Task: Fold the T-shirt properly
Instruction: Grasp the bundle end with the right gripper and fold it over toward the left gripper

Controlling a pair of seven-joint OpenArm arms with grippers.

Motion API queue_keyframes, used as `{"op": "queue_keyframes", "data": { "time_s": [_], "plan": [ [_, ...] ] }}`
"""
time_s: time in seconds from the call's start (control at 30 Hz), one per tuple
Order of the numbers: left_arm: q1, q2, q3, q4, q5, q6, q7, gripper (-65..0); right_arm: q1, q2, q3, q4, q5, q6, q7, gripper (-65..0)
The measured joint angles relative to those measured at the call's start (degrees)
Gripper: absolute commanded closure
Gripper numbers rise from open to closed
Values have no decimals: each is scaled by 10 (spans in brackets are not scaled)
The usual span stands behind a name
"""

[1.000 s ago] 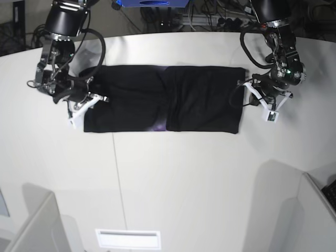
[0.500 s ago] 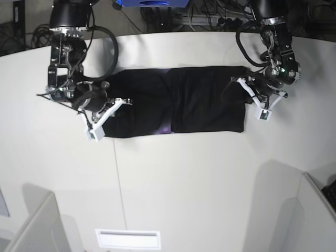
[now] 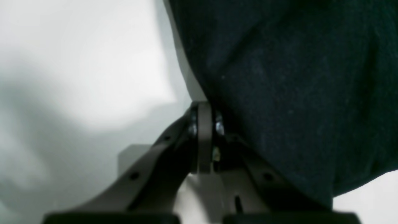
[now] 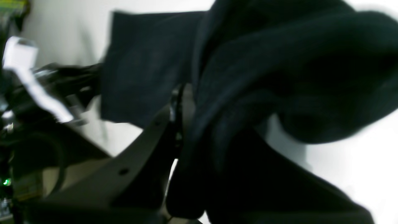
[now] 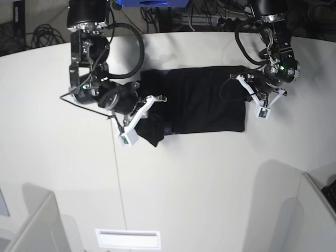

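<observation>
The black T-shirt [image 5: 210, 100] lies as a band across the far half of the white table [image 5: 184, 184]. Its left end is lifted and bunched near the middle, where my right gripper [image 5: 151, 101] is shut on it. The right wrist view shows that cloth [image 4: 279, 77] hanging in thick folds from the right gripper [image 4: 182, 93]. At the shirt's right edge my left gripper [image 5: 238, 81] is shut. In the left wrist view the left gripper [image 3: 203, 109] touches the hem and the cloth [image 3: 279, 77] drapes over one finger. Whether cloth is pinched there is hidden.
A thin seam [image 5: 118, 184] runs down the table toward the front. Grey partitions stand at the front left [image 5: 37, 226] and front right [image 5: 283, 210], with a white slotted plate [image 5: 127, 239] between them. Cables and gear [image 5: 173, 16] lie behind the far edge.
My right gripper has carried the shirt's left end up and rightward toward the middle, shortening the band. The left gripper shifted slightly inward at the right edge.
</observation>
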Motion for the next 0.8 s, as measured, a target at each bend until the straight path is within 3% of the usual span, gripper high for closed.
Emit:
{"op": "queue_keyframes", "data": {
  "time_s": [0.07, 0.27, 0.67, 0.8],
  "plan": [
    [-2, 0, 0, 1, -2, 0, 13, 0, 2, -10, -19, 0, 2, 0, 26, 0],
    [2, -1, -1, 21, 2, 0, 45, 0, 11, -20, -40, 0, 2, 0, 28, 0],
    [3, -2, -1, 24, 5, 0, 48, 0, 9, -28, -40, 30, 0, 0, 25, 0],
    [3, -2, -1, 24, 5, 0, 48, 0, 10, -28, -86, 29, -1, -1, 28, 0]
  ]
}}
